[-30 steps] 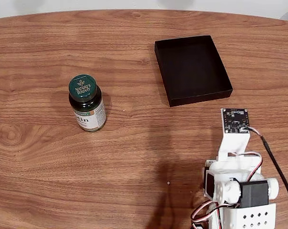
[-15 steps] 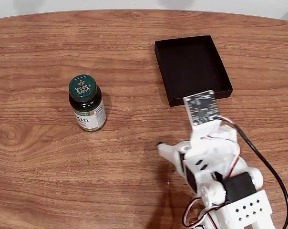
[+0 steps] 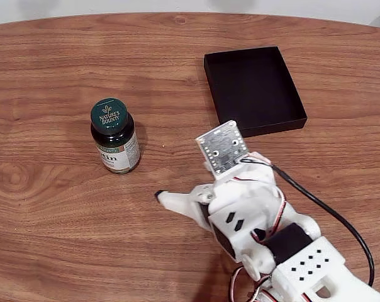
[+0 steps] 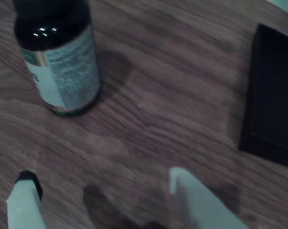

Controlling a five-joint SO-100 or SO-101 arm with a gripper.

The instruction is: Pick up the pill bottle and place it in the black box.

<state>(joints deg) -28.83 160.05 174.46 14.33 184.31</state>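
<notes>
Fixed view: the pill bottle stands upright on the wooden table, left of centre. The black box lies well apart to its right, near the far edge. The white arm enters from the lower right; the gripper points left, short of the bottle and touching nothing.

Wrist view: the bottle stands at upper left, the box at the right edge. The gripper shows two fingers spread wide apart over bare wood, holding nothing.
</notes>
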